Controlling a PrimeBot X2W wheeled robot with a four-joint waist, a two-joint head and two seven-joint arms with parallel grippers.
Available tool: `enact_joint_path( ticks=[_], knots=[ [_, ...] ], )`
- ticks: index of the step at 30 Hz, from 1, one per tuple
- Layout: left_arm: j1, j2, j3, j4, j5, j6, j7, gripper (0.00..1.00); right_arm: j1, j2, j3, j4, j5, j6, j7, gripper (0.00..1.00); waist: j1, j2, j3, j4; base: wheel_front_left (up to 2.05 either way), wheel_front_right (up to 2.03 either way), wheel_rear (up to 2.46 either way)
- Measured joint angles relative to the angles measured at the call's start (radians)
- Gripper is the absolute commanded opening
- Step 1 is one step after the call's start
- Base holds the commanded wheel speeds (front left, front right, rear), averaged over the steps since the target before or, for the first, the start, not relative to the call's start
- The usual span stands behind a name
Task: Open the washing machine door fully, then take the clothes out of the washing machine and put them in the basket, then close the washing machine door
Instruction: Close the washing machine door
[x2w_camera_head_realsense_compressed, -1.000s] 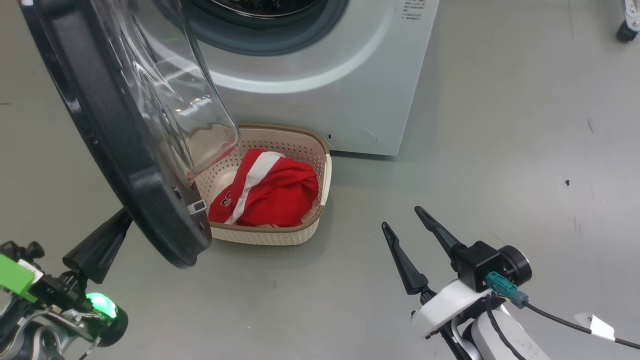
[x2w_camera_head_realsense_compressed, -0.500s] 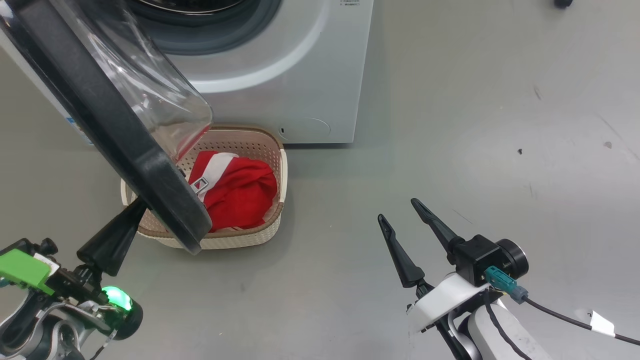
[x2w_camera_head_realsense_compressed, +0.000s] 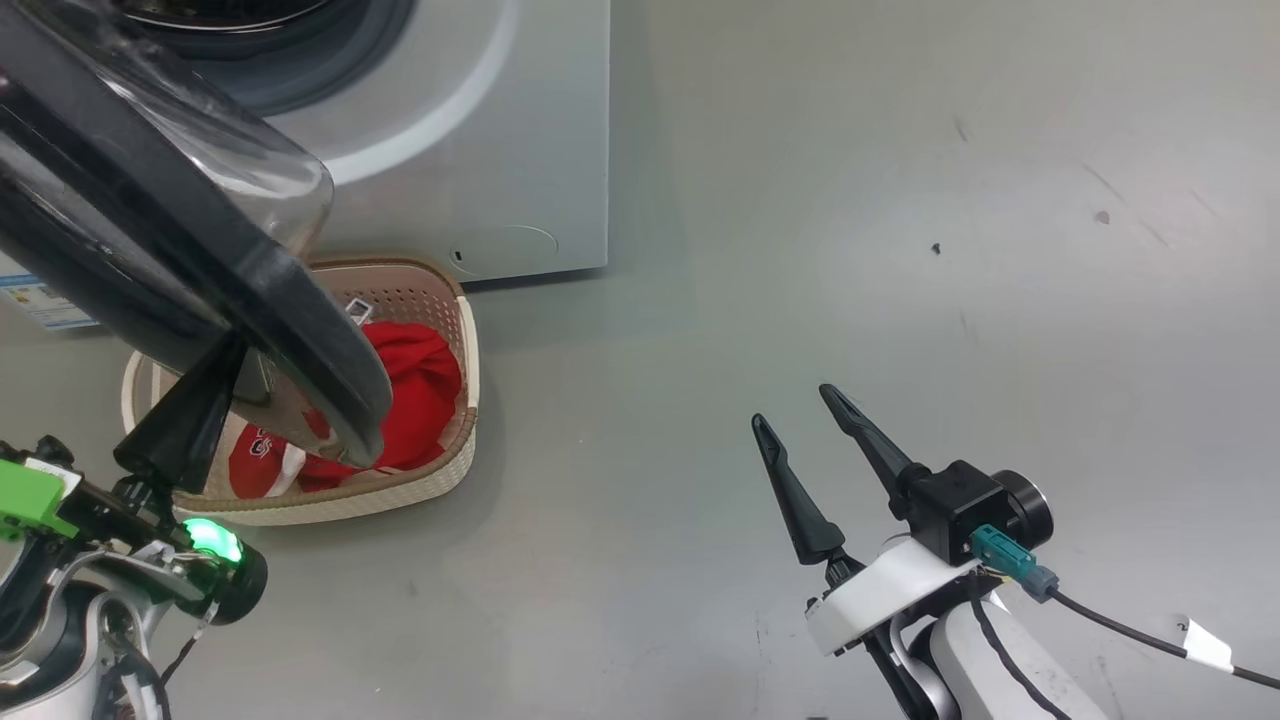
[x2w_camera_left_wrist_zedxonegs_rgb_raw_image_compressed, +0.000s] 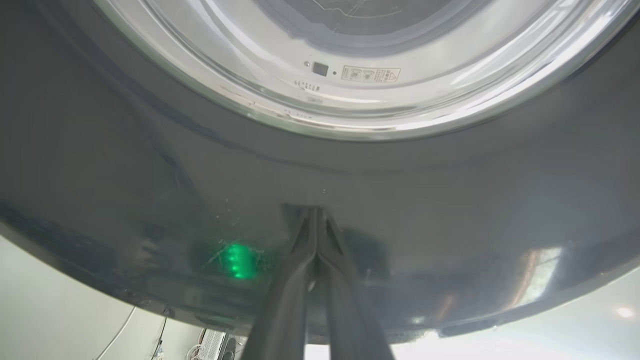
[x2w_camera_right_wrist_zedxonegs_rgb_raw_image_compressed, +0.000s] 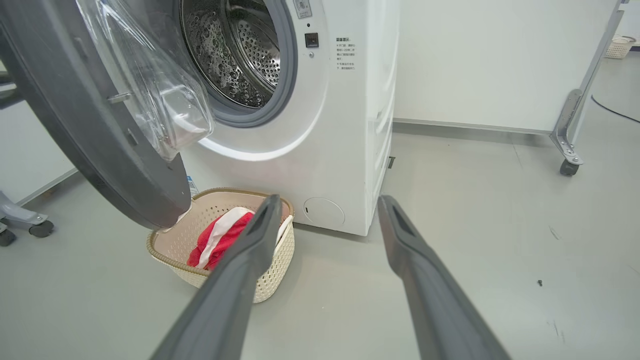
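On the grey floor (x2w_camera_head_realsense_compressed: 800, 250) before the washing machine (x2w_camera_head_realsense_compressed: 500, 150), the washing machine door (x2w_camera_head_realsense_compressed: 250, 300) has swung nearer its port, pushed by the left gripper (x2w_camera_left_wrist_zedxonegs_rgb_raw_image_compressed: 316, 212) with fingers pinched together, while the right gripper (x2w_camera_head_realsense_compressed: 794, 405) waits spread and empty out front and the clothes (x2w_camera_head_realsense_compressed: 420, 390) lie in the basket (x2w_camera_head_realsense_compressed: 440, 470) at its foot, so closing looks under way.

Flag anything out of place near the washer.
Nothing spilled or damaged. One oddity: the basket sits right under the partly open washing machine door, whose black rim overhangs the clothes inside.
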Motion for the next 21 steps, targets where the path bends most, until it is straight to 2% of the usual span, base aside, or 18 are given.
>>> enact_joint_path(
  ticks=[21],
  knots=[
    [-0.115,-0.01,0.019,0.004,0.003,0.002,-0.105,0.0,-0.012,0.001,0.018,-0.03,0.027,-0.028,0.0,1.0,0.0,0.0,0.062,-0.162,0.0,0.0,0.0]
  ],
)
